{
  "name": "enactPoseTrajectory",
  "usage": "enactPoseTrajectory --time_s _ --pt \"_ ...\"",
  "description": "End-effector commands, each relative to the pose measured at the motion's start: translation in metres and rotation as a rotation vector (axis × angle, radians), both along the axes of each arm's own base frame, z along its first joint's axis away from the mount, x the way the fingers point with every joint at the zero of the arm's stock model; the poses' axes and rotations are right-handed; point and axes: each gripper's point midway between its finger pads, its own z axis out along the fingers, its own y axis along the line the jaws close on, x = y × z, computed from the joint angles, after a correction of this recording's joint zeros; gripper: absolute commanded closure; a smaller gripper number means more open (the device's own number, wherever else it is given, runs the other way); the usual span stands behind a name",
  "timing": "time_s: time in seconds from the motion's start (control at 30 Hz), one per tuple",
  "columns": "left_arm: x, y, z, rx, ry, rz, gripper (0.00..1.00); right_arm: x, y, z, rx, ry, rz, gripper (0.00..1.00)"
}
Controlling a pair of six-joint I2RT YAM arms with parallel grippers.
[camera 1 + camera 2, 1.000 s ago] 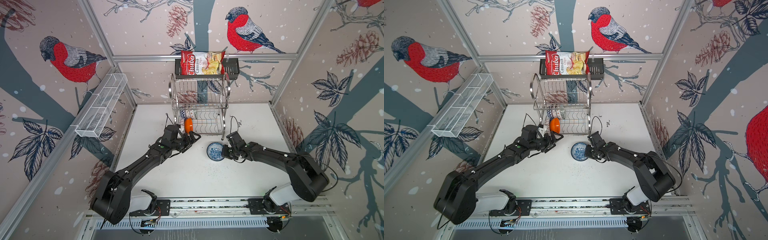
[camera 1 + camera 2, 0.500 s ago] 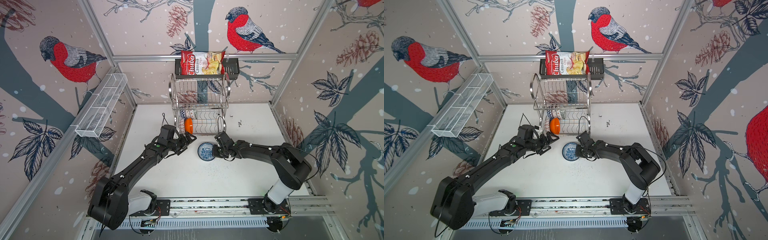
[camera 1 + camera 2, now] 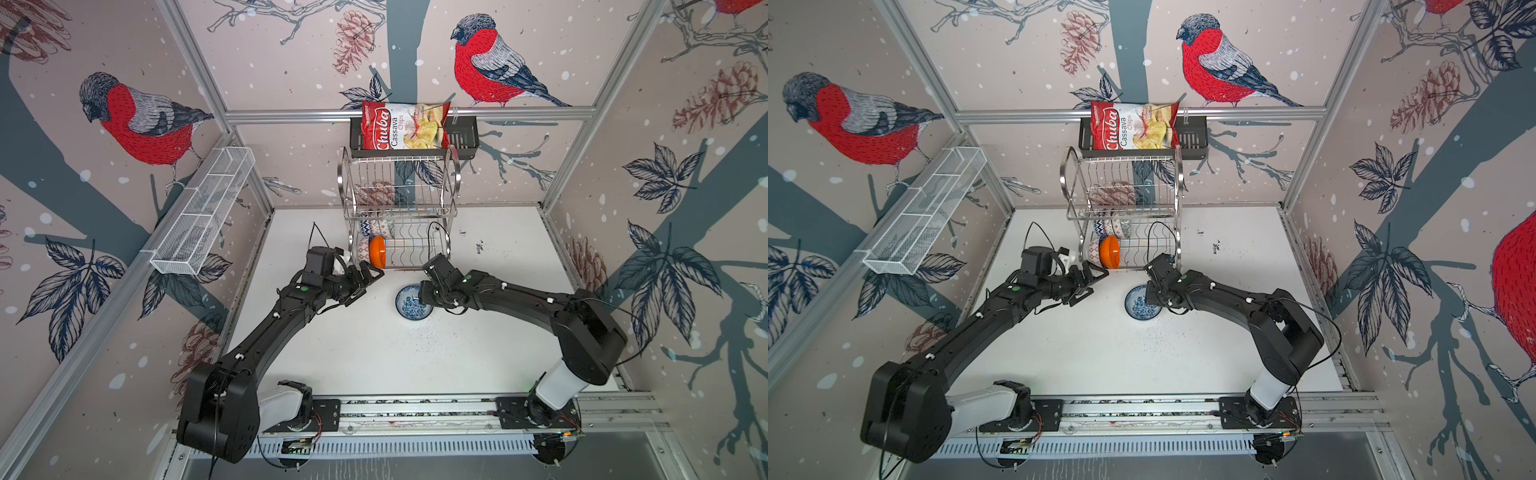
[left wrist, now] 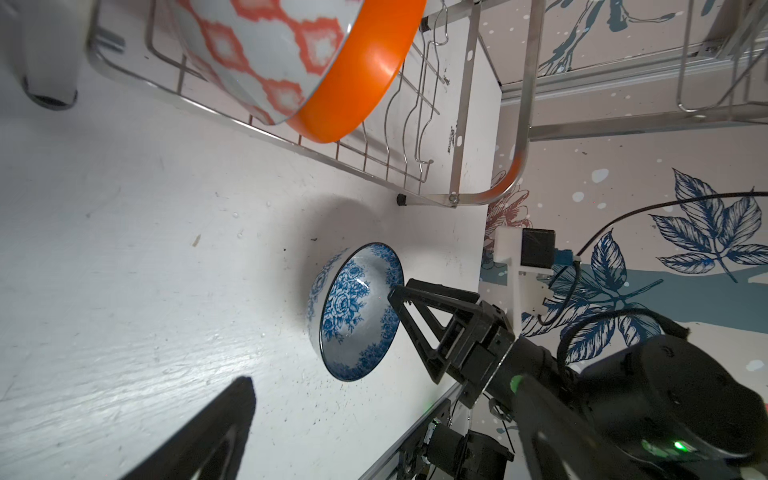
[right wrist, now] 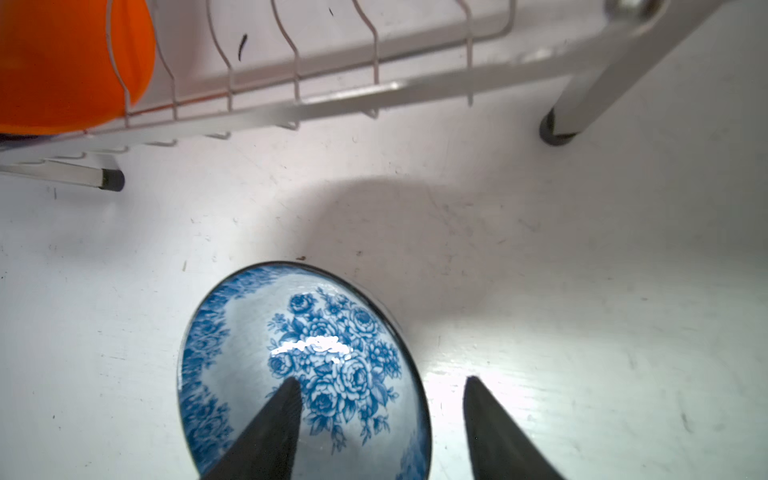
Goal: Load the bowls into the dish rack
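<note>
A white-blue floral bowl (image 3: 411, 304) (image 3: 1142, 304) (image 4: 357, 316) (image 5: 303, 365) stands upright on the white table in front of the dish rack (image 3: 400, 195) (image 3: 1122, 191). My right gripper (image 3: 423, 293) (image 5: 380, 379) is open astride the bowl's right rim, one finger over the inside and the other outside. My left gripper (image 3: 368, 277) (image 3: 1090, 279) is open and empty, just in front of the rack's lower left corner. On the lower tier a plain orange bowl (image 3: 377, 252) (image 4: 361, 75) leans against an orange-white patterned bowl (image 4: 257, 45). Behind them stand more bowls (image 3: 376, 227).
A black basket (image 3: 463, 135) with a red chips bag (image 3: 403, 126) hangs on the back wall above the rack. A long white mesh basket (image 3: 203, 212) is fixed to the left wall. The rack's short feet (image 5: 557, 129) stand close behind the floral bowl.
My right gripper carried the floral bowl to the left and has opened off its rim. My left gripper has drawn back a little from the rack.
</note>
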Motion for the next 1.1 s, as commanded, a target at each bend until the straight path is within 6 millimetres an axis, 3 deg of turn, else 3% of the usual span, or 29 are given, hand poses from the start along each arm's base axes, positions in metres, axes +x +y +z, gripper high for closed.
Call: enactPoseTrajectory --time_s 0.0,0.17,0.33,0.53,0.7,0.9,1.07 --pt "-0.011 -0.001 0.004 0.003 -0.022 -0.043 0.03 -0.005 -0.011 0.005 -0.113 -0.012 -0.059 0.2" --pt "-0.017 -0.008 0.031 0.081 -0.13 -0.062 0.03 -0.012 0.022 0.017 -0.129 -0.045 -0.063 0.08" --pt "-0.026 0.011 0.043 0.192 -0.161 0.015 0.03 -0.02 0.042 0.012 -0.151 -0.026 -0.073 0.05" --pt "-0.025 0.031 0.04 0.27 -0.156 0.105 0.03 -0.026 0.059 0.003 -0.089 -0.003 -0.054 0.09" --pt "-0.015 0.067 0.046 0.405 -0.13 0.238 0.03 -0.029 0.074 -0.002 -0.07 0.011 -0.015 0.15" --pt "-0.02 0.072 0.014 0.382 -0.035 0.256 0.03 -0.031 0.083 -0.008 -0.077 0.018 0.019 0.2" --pt "-0.012 0.072 0.021 0.373 -0.046 0.262 0.03 -0.028 0.081 -0.021 -0.12 0.034 0.034 0.25"
